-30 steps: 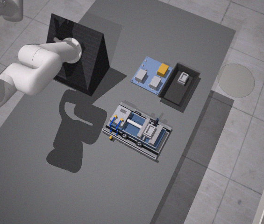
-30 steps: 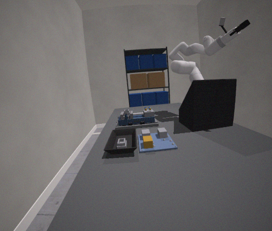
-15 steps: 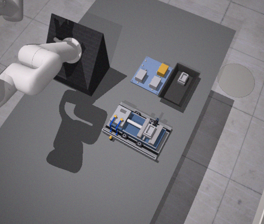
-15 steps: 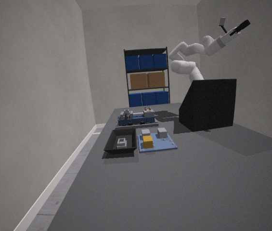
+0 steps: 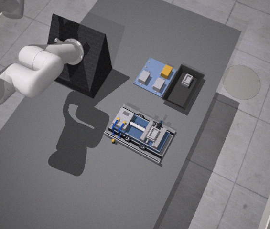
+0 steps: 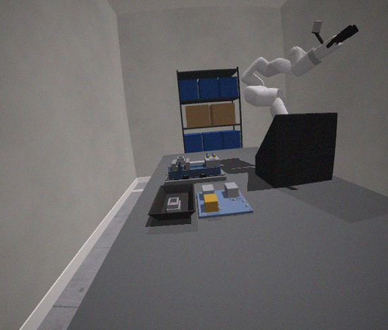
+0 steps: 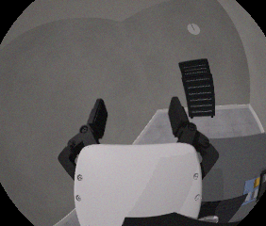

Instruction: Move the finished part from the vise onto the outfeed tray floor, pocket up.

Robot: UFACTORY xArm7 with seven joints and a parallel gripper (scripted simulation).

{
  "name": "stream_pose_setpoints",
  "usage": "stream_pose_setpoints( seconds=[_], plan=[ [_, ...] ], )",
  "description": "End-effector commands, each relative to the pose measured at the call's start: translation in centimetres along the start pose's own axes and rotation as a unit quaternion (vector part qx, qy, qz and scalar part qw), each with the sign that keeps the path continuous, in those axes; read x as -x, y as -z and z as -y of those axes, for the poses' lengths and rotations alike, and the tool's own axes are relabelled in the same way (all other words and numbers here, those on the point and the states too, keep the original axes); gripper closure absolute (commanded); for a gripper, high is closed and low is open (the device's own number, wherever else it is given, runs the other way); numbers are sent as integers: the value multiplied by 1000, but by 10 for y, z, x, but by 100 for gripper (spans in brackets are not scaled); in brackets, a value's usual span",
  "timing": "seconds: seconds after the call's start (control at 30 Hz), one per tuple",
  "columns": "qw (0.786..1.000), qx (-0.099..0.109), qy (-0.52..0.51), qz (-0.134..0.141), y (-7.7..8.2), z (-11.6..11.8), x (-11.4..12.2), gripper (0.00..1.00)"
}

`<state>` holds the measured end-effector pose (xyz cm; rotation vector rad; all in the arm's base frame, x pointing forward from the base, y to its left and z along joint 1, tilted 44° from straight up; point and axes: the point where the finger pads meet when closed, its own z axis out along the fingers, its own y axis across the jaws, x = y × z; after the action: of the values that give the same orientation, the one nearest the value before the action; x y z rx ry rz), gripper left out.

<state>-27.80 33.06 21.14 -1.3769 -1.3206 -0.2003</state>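
Plain grey walls are enclosing the room, and a pale baseboard is running along the left wall. The floor is showing large grey tiles with thin dark joints, and a round, pale disc is lying on it. A long dark grey table is filling most of the space. Behind it, a black shelf rack is standing by the far wall, carrying blue bins and brown boxes. Soft light is casting shadows on the table.
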Motion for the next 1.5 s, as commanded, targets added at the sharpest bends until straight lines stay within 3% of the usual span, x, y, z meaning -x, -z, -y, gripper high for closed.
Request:
stream_pose_setpoints(
  seconds=[0.0, 0.17, 0.37, 0.47, 0.53, 0.83, 0.9, 0.93, 1.07, 1.1, 1.23, 1.27, 1.47],
  plan=[
    [999, 33, 27, 14, -10, -18, -10, 0],
    [993, 89, 73, 43, -20, -55, -28, 0],
    [981, 140, 113, 73, -24, -97, -49, 0],
    [979, 148, 119, 79, -24, -104, -53, 0],
    [969, 177, 140, 99, -23, -132, -66, 0],
    [944, 235, 180, 146, -12, -193, -95, 0],
    [942, 239, 182, 149, -11, -197, -96, 0],
    [934, 253, 191, 162, -5, -214, -104, 0],
    [934, 254, 192, 163, -5, -216, -105, 0],
    [925, 270, 201, 179, 2, -235, -113, 0],
    [925, 270, 201, 179, 2, -235, -113, 0],
    [915, 285, 209, 195, 11, -255, -121, 0],
    [915, 285, 209, 195, 11, -255, -121, 0]
  ],
)
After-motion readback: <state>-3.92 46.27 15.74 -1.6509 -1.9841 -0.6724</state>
